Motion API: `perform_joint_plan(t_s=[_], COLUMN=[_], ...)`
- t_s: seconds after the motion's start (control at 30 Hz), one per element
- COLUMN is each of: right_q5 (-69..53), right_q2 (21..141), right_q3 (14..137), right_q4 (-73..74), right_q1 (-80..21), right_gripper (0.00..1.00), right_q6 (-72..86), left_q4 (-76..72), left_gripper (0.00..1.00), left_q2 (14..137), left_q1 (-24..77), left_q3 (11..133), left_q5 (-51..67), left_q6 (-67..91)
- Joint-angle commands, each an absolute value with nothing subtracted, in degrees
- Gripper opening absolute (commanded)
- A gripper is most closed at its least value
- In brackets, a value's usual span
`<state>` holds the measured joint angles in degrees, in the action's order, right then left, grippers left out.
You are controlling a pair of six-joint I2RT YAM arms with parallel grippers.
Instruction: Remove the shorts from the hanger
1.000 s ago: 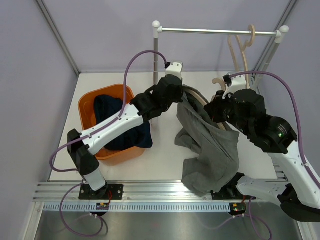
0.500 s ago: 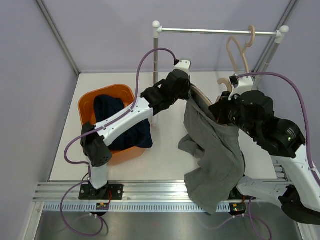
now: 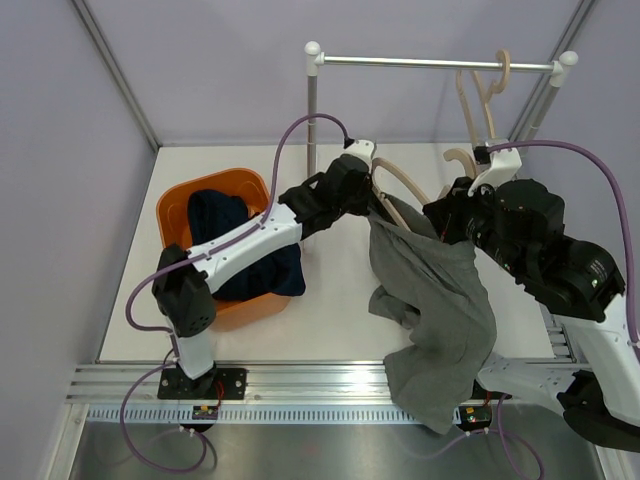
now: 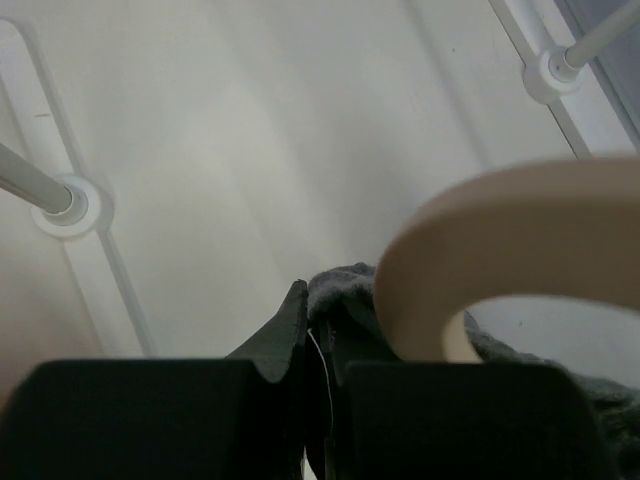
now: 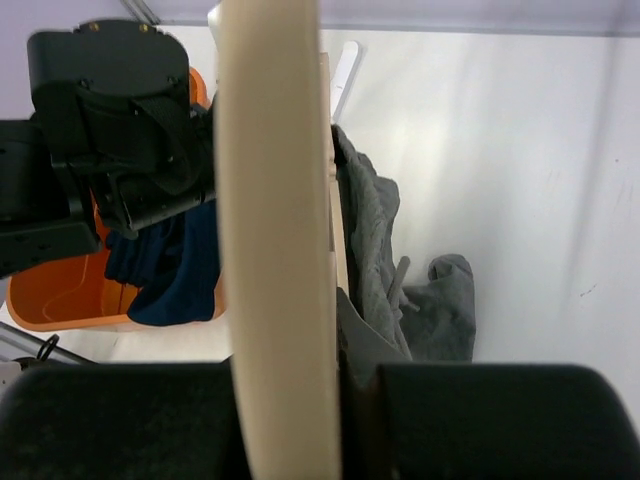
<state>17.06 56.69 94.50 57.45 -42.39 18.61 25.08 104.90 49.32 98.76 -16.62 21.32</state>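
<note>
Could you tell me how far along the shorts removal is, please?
Done: navy shorts lie in the tub. In hand: left fingers pinch the grey shorts at the waist, and right fingers grip the hanger they hang on. Left: pull them off the hanger.

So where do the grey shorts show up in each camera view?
Top external: grey shorts right of centre, draping from between the two arms toward the near rail.
Left wrist: bottom centre, bunched just above the dark fingers.
Right wrist: centre, trailing down to the table.
Shared landmark: the wooden hanger beside them.
</note>
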Motion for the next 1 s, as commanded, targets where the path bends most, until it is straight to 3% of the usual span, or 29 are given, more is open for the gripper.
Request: perform_joint_plan(t_s=[0.0, 0.17, 0.27, 0.4, 0.53, 0.7, 0.87, 0.97], right_q5=[17.3, 20.6, 21.8, 23.5, 25.4, 28.3, 30.7, 32.3], right_q2=[55.1, 57.1, 58.9, 61.9, 67.0, 75.0, 81.3, 82.7], right_q3=[99.1, 96.5, 93.8, 92.9, 96.0, 104.2, 113.0, 116.2], right_q4=[57.7, 54.5, 51.2, 46.1, 43.5, 42.1, 44.0, 46.2], right_q1=[-43.4, -43.4, -43.4, -43.4, -43.3, -43.4, -43.3, -43.4], right_gripper=[0.0, 0.0, 0.0, 0.0, 0.0, 0.0, 0.0, 0.0], right_q6=[18.4, 18.5, 18.8, 18.8, 17.2, 15.1, 13.1, 12.4], left_q4=[21.6, 15.7, 12.7, 19.8, 27.2, 34.9, 30.7, 26.0], left_gripper=[0.0, 0.0, 0.0, 0.0, 0.0, 0.0, 0.0, 0.0], left_q2=[100.8, 88.9, 81.2, 76.7, 75.6, 76.0, 73.2, 69.5], left_q1=[45.4, 51.9, 59.4, 76.9, 87.8, 94.6, 98.4, 98.3], left_q3=[93.6, 86.6, 83.5, 87.5, 89.2, 91.4, 88.3, 86.8], left_q5=[-21.4, -18.4, -10.7, -6.8, -1.2, 4.8, -7.0, -24.2], left_q6=[18.3, 14.8, 8.7, -4.9, -11.2, -11.0, -10.1, -10.6])
